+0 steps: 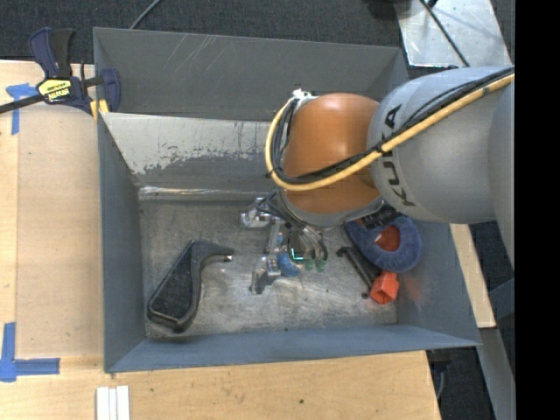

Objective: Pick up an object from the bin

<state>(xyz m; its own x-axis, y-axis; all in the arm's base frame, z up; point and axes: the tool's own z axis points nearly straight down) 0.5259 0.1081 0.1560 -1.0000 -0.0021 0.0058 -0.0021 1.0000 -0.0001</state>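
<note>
My gripper (265,268) hangs low over the middle of the bin floor, under the arm's orange cover. Right beside it on its right lies a small green and blue thing (303,259), partly hidden by the gripper. Whether that thing is touched I cannot tell. A black curved brush-like thing (179,291) lies to the left of the gripper, a short way off, in the front left part of the bin.
At the right side of the bin lies a blue round thing with a red middle (394,243), partly under the arm. In front of it is a thin black tool with an orange-red end (381,288). The arm covers the bin's back right.
</note>
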